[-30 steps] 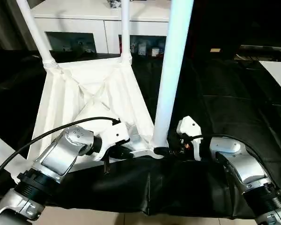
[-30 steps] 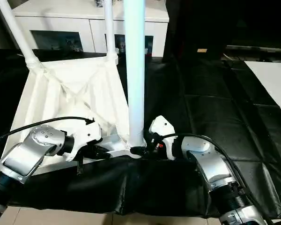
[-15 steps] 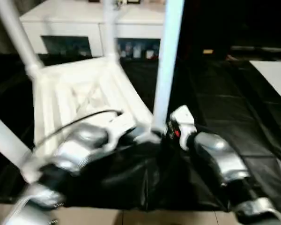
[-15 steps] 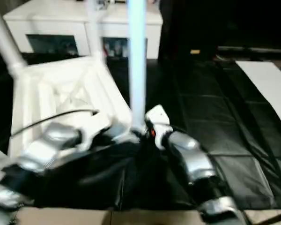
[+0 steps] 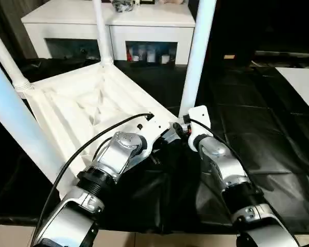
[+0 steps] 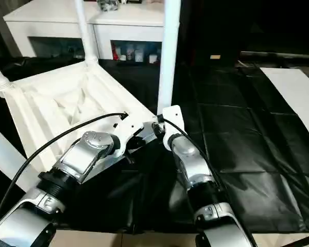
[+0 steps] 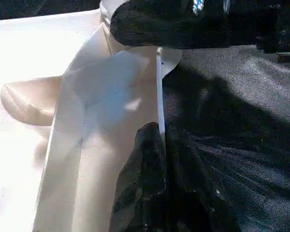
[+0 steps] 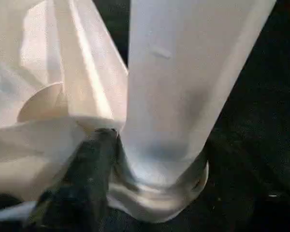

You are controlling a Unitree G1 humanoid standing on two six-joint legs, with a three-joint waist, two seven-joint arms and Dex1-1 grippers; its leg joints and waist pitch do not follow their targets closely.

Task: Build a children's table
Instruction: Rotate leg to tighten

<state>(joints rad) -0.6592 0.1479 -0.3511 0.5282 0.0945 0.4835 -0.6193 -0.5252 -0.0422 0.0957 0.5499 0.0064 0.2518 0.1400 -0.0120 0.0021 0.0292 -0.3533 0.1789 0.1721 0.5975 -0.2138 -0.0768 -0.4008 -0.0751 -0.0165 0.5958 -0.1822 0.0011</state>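
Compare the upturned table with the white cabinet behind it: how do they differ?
Pose: the table lies upside down on the black cover with its legs pointing up; the cabinet stands upright behind it.
Look: the table shows a ribbed underside; the cabinet shows a flat top and glass-fronted compartments holding small items.
Shared: both are white.

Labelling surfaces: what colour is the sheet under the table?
Black sheet, glossy and creased; clearest in the left eye view.

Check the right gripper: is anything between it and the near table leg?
Nothing visible. The right gripper sits right at the base of the near leg, one finger against its socket on the upturned table top.
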